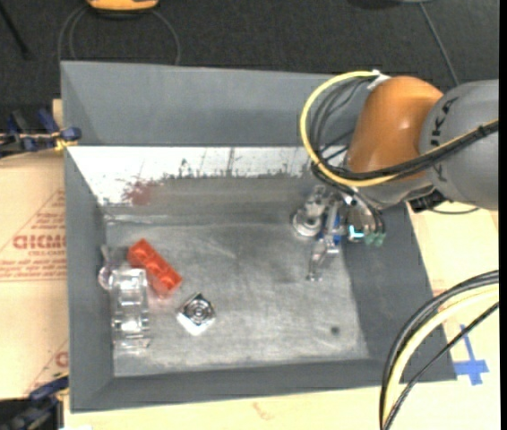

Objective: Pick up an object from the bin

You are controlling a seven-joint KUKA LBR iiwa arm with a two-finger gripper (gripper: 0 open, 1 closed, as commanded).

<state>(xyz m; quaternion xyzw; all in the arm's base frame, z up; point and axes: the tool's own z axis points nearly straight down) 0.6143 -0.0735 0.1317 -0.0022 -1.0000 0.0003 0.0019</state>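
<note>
My gripper point(317, 262) hangs over the right part of the bin floor, its thin fingers pointing down close together, with nothing seen between them. Far to its left lies a red toy brick point(154, 266), set slantwise. A clear plastic piece point(129, 307) lies right beside the brick, along the left wall. A small white square part with a round metal centre point(195, 313) rests just right of the clear piece, near the bin's front.
The arm with its orange cover and looped cables reaches in over the bin's right rim. Bare bin floor stretches between the gripper and the three things at the left.
</note>
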